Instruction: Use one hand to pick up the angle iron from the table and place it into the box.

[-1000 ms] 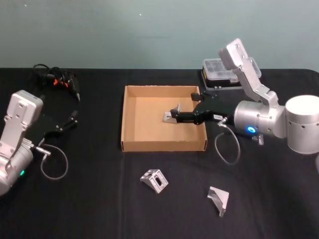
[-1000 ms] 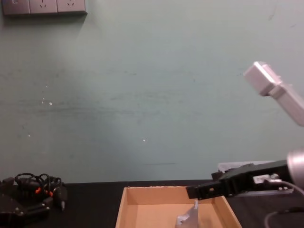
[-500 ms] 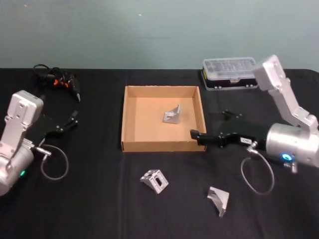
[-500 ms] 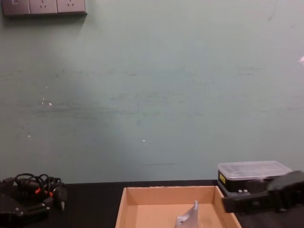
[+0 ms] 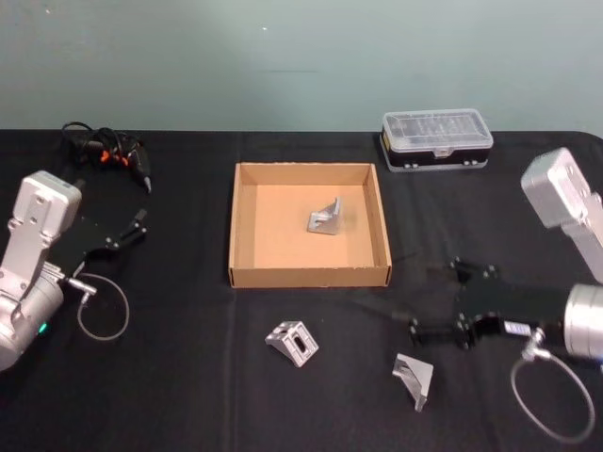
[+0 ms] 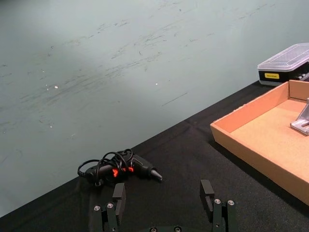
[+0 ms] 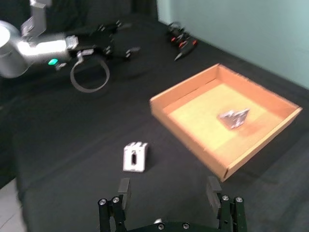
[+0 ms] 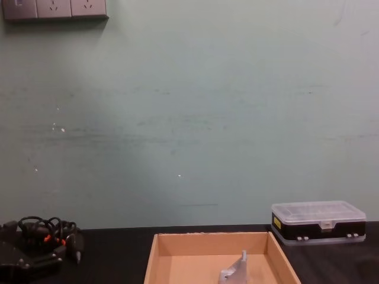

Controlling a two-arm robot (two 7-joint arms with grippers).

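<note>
The counter [image 5: 188,395] is done in matte black, and the tan cardboard box [image 5: 309,276] is set near its middle. Behind the box's far right corner, close by, a black plastic case [image 5: 435,139] with a clear lid is parked. A small yellow label [image 8: 276,222] is stuck on its left end, but the writing can't be made out. At the far left a cable bundle [image 5: 105,151] with orange bits is heaped. In the chest view a row of wall sockets [image 8: 53,8] is mounted high on the green wall.

Three brackets can be counted, all small and bare silver-grey metal. The first angle iron [image 5: 324,219] is found inside the box, a bit right of centre, tipped up on one flange. The slotted angle iron [image 5: 292,342] is left on the counter just in front of the box, so the low front wall is between it and the inside. The plain angle iron [image 5: 413,379] is lying further right, also on the counter.

The right tool [image 5: 433,298] is placed off the box's front right corner, clear of it, with its fingers spread wide and nothing pinched — the plain angle iron is just in front of it. A white label [image 5: 513,328] is carried on it, too small to be read. The left tool [image 6: 163,193] is parked at the counter's left side, also spread, with nothing gripped.
</note>
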